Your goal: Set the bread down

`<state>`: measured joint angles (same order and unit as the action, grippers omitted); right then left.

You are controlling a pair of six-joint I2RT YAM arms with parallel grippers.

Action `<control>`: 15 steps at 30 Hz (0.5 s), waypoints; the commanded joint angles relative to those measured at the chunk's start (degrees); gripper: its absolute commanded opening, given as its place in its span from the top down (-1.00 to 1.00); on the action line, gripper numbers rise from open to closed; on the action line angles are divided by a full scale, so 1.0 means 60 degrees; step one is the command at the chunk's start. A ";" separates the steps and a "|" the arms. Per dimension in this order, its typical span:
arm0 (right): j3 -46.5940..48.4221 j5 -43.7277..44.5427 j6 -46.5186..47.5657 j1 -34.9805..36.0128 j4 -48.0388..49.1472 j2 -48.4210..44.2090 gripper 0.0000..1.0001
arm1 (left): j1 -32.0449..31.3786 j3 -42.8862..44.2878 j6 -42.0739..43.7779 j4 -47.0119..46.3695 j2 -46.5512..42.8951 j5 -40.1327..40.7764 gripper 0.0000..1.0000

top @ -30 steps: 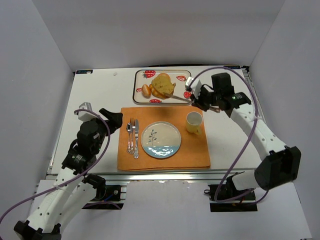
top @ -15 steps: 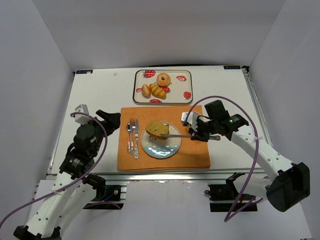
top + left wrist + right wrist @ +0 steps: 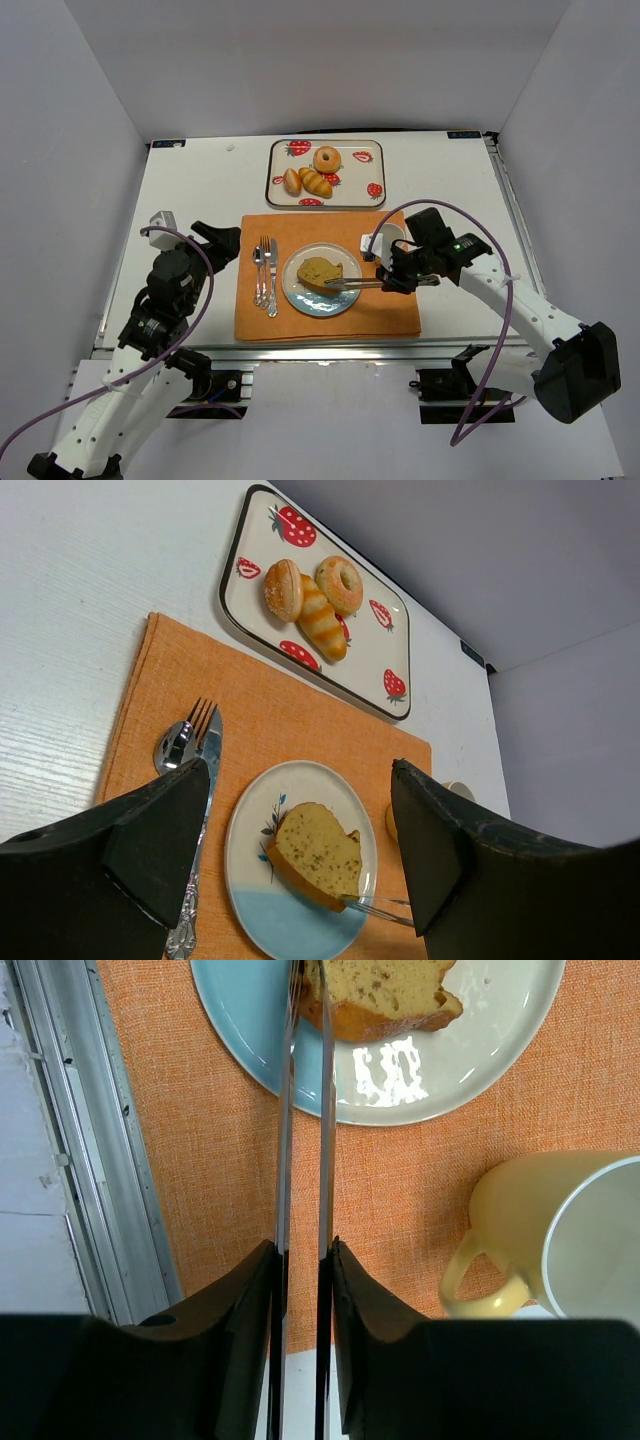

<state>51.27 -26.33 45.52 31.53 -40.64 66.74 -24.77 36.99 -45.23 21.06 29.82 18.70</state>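
A slice of yellow bread (image 3: pixel 320 271) lies on the white and blue plate (image 3: pixel 310 301) on the orange placemat. My right gripper (image 3: pixel 386 279) is shut on metal tongs (image 3: pixel 352 284), whose tips sit on the slice's right corner. In the right wrist view the tongs (image 3: pixel 304 1140) run from my gripper (image 3: pixel 303 1252) up to the bread (image 3: pixel 390 988) on the plate (image 3: pixel 470 1055), their blades a narrow gap apart. My left gripper (image 3: pixel 225 240) is open and empty left of the placemat. Its wrist view shows the bread (image 3: pixel 318 852) and the plate (image 3: pixel 285 925).
A strawberry tray (image 3: pixel 277 160) with a doughnut and two rolls stands at the back. A yellow mug (image 3: pixel 388 233) stands right of the plate, just behind my right gripper. A spoon, fork and knife (image 3: pixel 265 275) lie left of the plate on the placemat (image 3: pixel 330 322).
My right gripper carried the slice in the tongs from the tray to the plate. It has now lowered it flat onto the plate. The left arm has barely moved.
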 commanded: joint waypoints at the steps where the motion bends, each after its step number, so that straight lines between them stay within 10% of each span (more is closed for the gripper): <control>1: 0.0303 -0.0328 0.0075 0.0048 -0.0096 -0.0210 0.32 | -0.0031 -0.0013 -0.0049 0.0138 -0.0078 0.0106 -0.65; 15: 0.1313 -0.0740 -0.0407 0.0033 -0.0127 -0.0386 0.20 | -0.0031 0.0031 -0.0020 0.0152 -0.0078 0.0106 -0.65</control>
<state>55.16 -28.75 44.97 31.53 -42.33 65.80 -24.77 36.99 -45.32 21.08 29.78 18.70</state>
